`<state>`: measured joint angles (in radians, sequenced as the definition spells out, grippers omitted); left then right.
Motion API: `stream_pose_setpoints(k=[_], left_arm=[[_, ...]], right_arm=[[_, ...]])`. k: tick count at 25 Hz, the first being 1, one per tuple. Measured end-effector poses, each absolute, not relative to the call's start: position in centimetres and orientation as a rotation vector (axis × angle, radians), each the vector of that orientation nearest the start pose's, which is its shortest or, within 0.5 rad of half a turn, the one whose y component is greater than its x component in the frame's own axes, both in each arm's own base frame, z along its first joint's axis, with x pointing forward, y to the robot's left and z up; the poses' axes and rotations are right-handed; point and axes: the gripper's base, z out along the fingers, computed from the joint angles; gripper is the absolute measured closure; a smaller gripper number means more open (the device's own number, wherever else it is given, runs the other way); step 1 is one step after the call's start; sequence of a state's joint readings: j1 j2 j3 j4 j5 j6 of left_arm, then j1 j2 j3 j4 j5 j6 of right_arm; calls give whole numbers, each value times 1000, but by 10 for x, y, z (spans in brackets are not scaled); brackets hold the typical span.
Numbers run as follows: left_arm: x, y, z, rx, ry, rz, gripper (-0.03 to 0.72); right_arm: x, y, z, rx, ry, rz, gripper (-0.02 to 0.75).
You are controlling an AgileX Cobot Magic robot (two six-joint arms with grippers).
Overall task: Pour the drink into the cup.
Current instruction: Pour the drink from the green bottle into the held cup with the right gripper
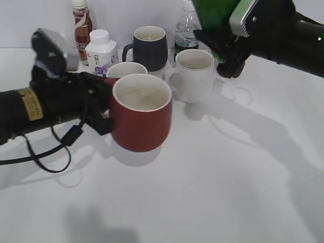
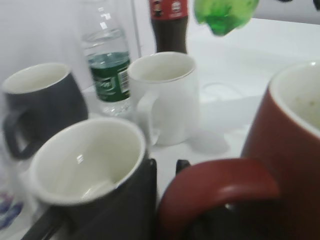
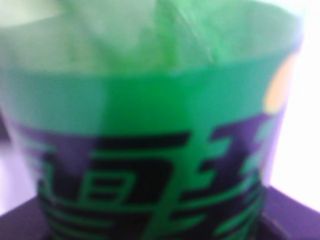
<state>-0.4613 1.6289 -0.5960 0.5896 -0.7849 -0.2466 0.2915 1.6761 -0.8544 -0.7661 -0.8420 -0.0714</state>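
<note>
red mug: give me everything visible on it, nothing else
The red mug is a dark red-brown, glossy, ceramic-looking cup with a pale cream inside and a thick loop handle. It sits upright, slightly tilted, and appears lifted well above the white table, with a shadow underneath. The left gripper holds it at the handle side. Whether it holds any liquid cannot be told.

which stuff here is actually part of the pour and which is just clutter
In the job: green bottle held in the right gripper; red mug held by its handle in the left gripper.

Just lying about: white mug, black mugs, cola bottle, small clear bottle, white bottle.
</note>
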Motion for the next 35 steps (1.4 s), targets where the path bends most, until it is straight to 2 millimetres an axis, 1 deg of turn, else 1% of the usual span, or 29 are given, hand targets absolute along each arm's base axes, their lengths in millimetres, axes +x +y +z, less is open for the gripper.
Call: stream_pose_setpoints(k=[4, 7, 13, 24, 35], left_arm=[[254, -175, 183, 888, 1642, -573, 603], [250, -181, 179, 921, 1646, -588, 603], [247, -185, 176, 949, 1646, -600, 603], [249, -184, 177, 898, 1661, -599, 603], [249, -184, 177, 896, 1658, -601, 603]], right_arm=[[317, 146, 237, -1212, 1181, 89, 304], [318, 144, 233, -1301, 1143, -18, 304], [319, 143, 231, -1412, 1055, -158, 309], [319, 142, 229, -1538, 916, -322, 309], [319, 142, 229, -1620, 796, -427, 309]])
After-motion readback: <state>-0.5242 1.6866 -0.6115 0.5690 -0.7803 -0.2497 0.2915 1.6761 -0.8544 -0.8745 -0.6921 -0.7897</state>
